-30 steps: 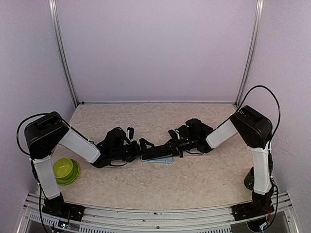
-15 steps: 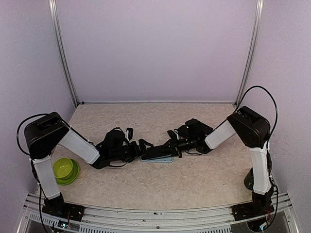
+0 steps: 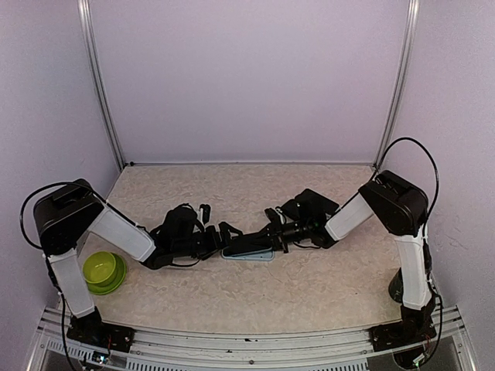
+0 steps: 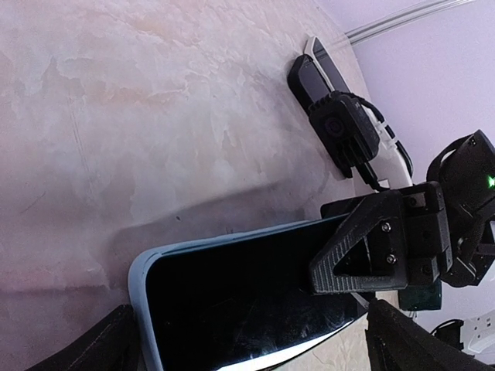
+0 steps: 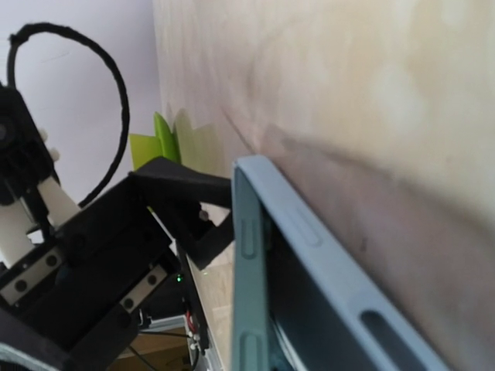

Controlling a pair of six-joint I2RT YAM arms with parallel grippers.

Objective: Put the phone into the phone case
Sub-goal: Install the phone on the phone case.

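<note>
Barely anything moved: the right gripper [image 3: 271, 232], jaws shut, still presses the phone [image 4: 232, 309] into the phone case [image 4: 139, 278]. Left gripper [image 3: 226, 236] gapes wide, empty.

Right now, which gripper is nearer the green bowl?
Left. The left gripper is at the end of the phone that faces the bowl; the right gripper is at the phone's other end, farther away.

The left arm [image 3: 124, 234] and right arm [image 3: 348, 216] share white link shells and boxy black joint housings. A thin black cable [image 3: 408, 138] loops above one housing. The right gripper [image 4: 321, 274] has a textured black triangular finger [image 4: 363, 247] fastened with small screws.
</note>
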